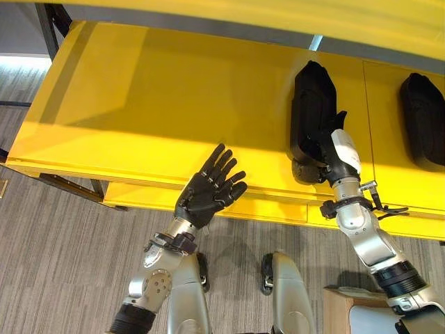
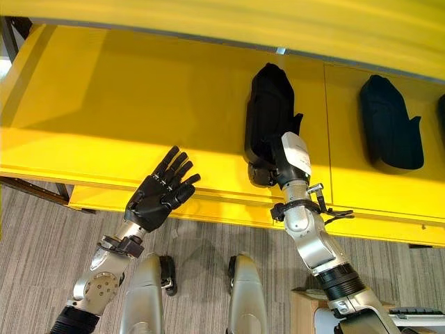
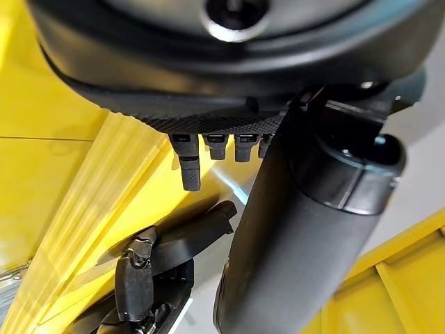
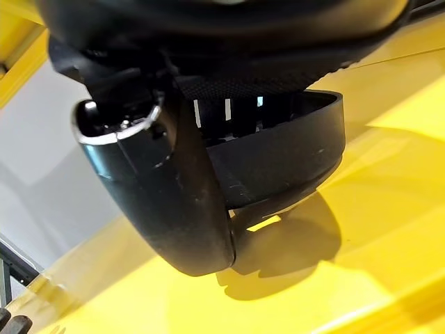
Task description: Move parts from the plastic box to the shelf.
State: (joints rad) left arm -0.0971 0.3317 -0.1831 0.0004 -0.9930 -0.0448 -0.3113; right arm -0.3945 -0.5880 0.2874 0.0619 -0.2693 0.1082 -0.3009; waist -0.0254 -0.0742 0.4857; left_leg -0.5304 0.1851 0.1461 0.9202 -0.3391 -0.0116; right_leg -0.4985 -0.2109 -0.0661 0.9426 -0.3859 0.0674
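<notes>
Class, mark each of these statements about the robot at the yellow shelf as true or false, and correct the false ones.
1. The right hand is at a black part lying on the yellow shelf. True.
2. The left hand holds a black part. False: its fingers are spread and it holds nothing.
3. A second black part lies on the shelf further to the robot's right. True.
4. The left hand rests flat on the middle of the shelf. False: it is at the shelf's front edge, palm open.
5. The shelf is blue. False: it is yellow.
</notes>
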